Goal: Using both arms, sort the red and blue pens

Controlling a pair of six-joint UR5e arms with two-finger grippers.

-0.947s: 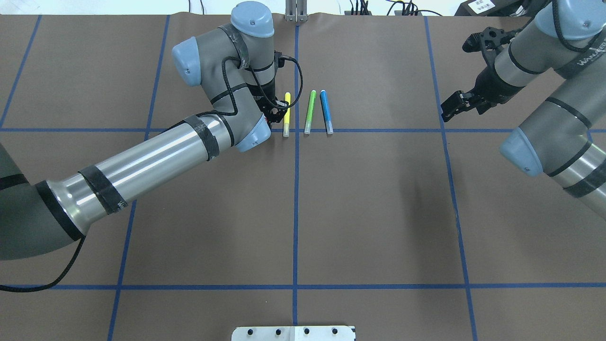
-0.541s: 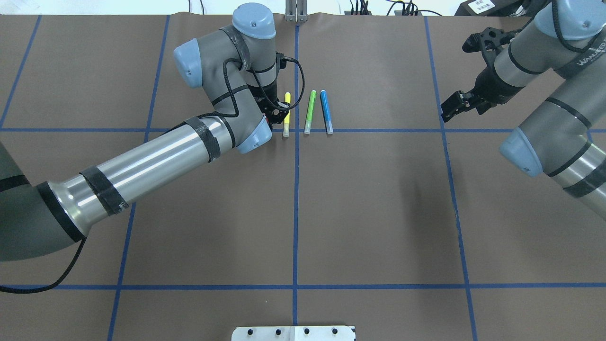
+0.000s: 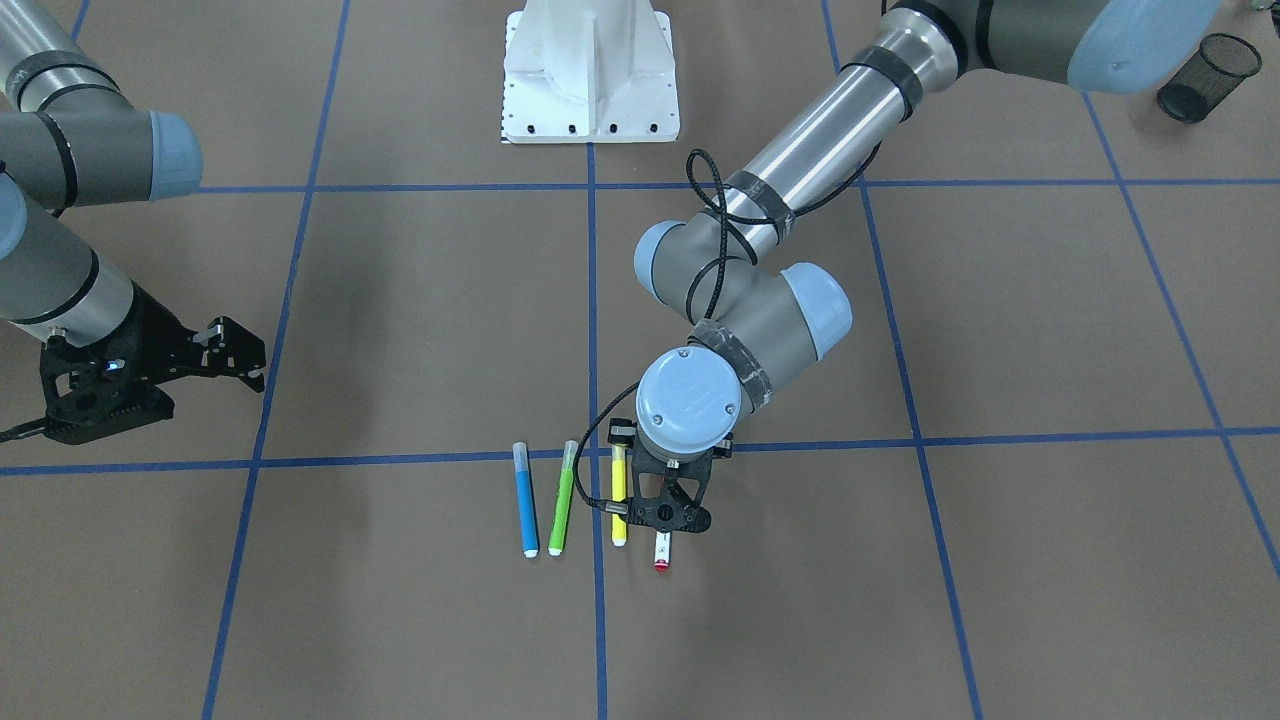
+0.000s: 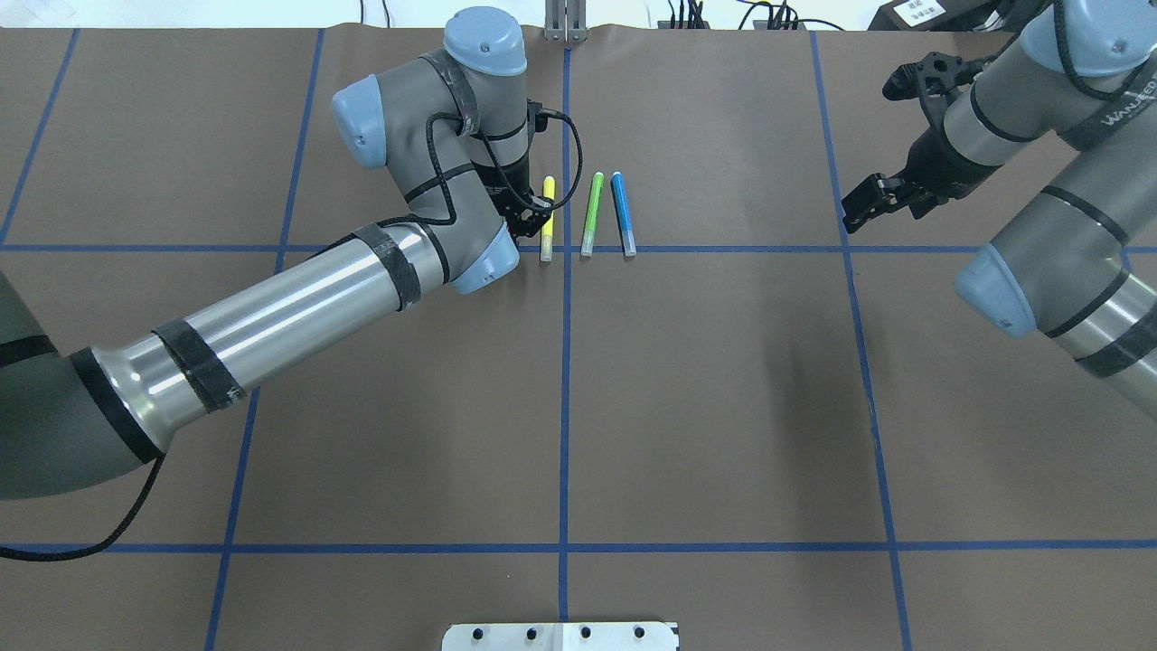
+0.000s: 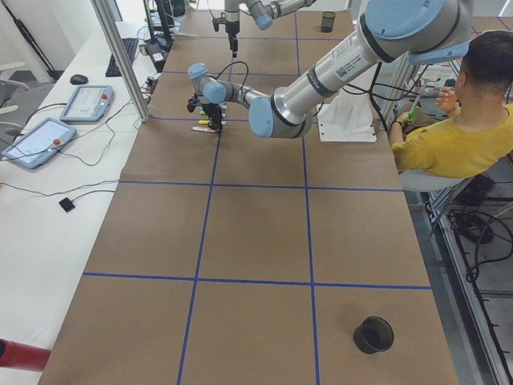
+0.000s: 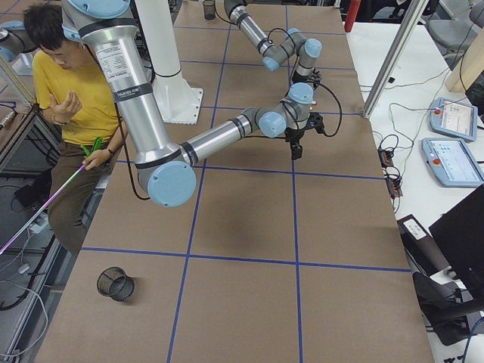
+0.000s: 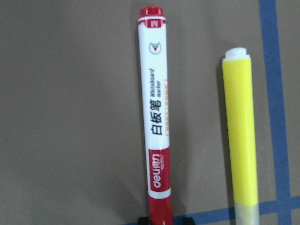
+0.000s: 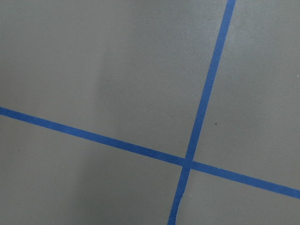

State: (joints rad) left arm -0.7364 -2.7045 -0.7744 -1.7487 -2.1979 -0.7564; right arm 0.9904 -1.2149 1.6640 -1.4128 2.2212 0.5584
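The red pen (image 7: 157, 117), white-barrelled with red cap and tail, lies on the brown table next to the yellow marker. My left gripper (image 3: 665, 525) stands straight over it, its fingertips (image 7: 144, 219) closing in on the red cap. Only the pen's tail (image 3: 660, 555) shows in the front view, and in the overhead view the left wrist hides it. The blue pen (image 4: 623, 213) lies untouched at the row's other end. My right gripper (image 4: 854, 212) hovers open and empty far off to the right, over bare table and blue tape lines.
Between the red and blue pens lie a yellow marker (image 4: 547, 219) and a green marker (image 4: 591, 213), parallel and close together. A black mesh cup (image 5: 373, 334) stands at the table's left end. A seated person (image 5: 465, 136) is beside the robot's white base (image 3: 590, 70).
My left wrist has edged slightly to the right, toward the yellow marker. The pens and the right arm have not moved.
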